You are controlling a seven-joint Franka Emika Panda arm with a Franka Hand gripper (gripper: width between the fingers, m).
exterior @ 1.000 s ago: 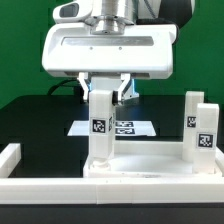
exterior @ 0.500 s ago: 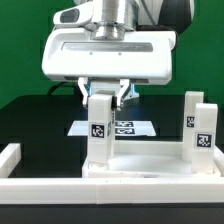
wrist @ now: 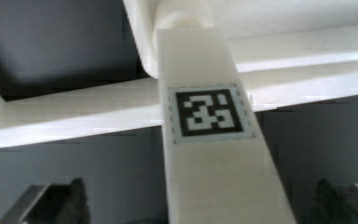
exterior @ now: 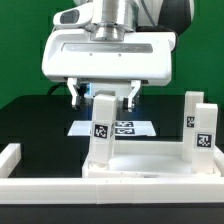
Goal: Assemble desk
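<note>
Near the exterior view's left edge, a low white rail (exterior: 20,152) borders the black table (exterior: 35,115). At center, one leg (exterior: 101,128) stands upright in the tabletop (exterior: 150,170), which lies low across the frame with its rims up. The end effector (exterior: 102,94) hangs over this leg with fingers (exterior: 74,92) spread apart on either side of its top, touching nothing as far as can be told. Behind the leg, the marker board (exterior: 130,127) lies flat on the table. Toward the right, two more legs (exterior: 197,125) stand upright together in the tabletop; the fourth is mostly hidden behind the center leg.

In the wrist view the leg (wrist: 206,120) runs up the middle with its tag facing the camera, dark finger tips (wrist: 46,200) well clear at the lower corners.

Risk: if the center leg is not fully seated, it could lean or tip once unsupported. A finger could also brush it while lifting away and loosen it.

The backdrop is green.
</note>
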